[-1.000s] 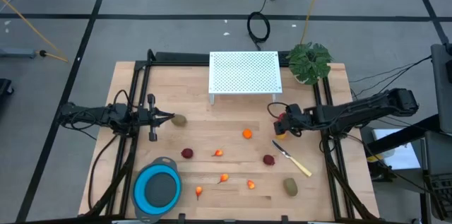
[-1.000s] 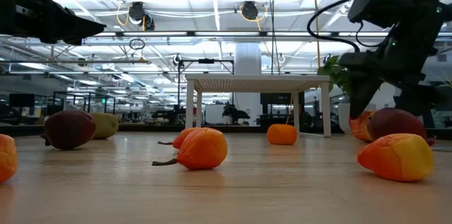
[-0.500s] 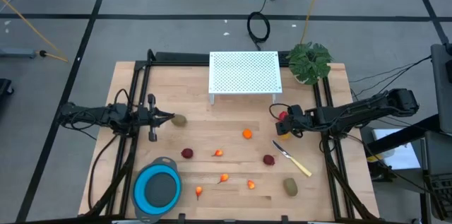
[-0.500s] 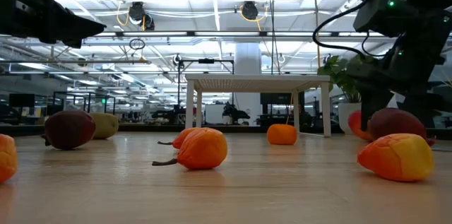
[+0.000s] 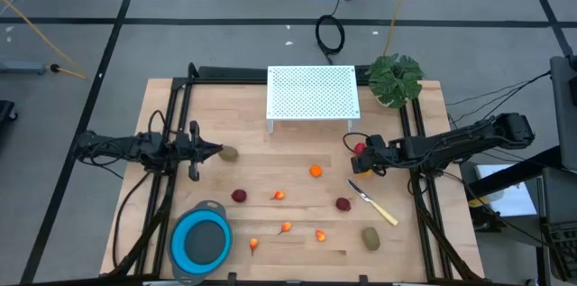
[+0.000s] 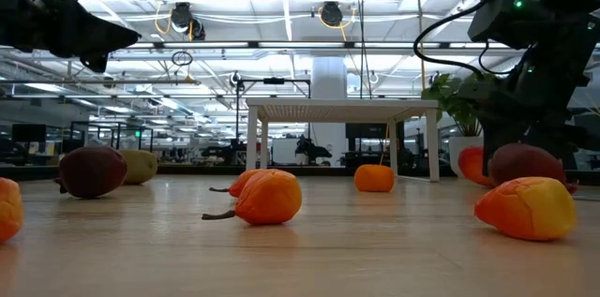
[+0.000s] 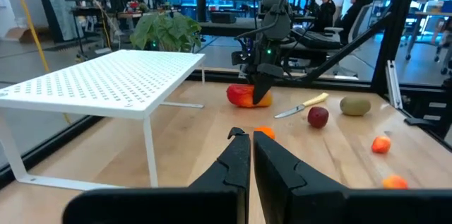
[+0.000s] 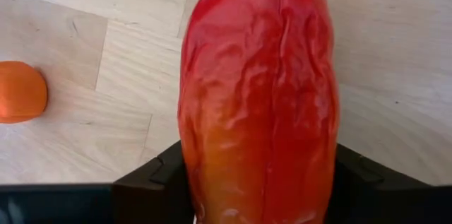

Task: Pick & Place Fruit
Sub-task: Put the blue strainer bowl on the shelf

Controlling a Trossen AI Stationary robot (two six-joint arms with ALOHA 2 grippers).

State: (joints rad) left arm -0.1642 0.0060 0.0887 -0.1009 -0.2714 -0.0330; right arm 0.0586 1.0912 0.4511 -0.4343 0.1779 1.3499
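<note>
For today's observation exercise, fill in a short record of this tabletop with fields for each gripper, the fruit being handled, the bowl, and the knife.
right gripper: around the red-yellow fruit, fingers on either side of it
left gripper: shut, empty, beside a brown-green oval
red-yellow fruit: on the table near the white perforated rack
blue bowl: near the table's front left, no fruit inside
knife: flat on the table, beside a dark red ball

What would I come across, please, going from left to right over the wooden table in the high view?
Left gripper → brown-green oval → dark red ball → orange ball → second dark red ball → red-yellow fruit with the right gripper at it.
</note>
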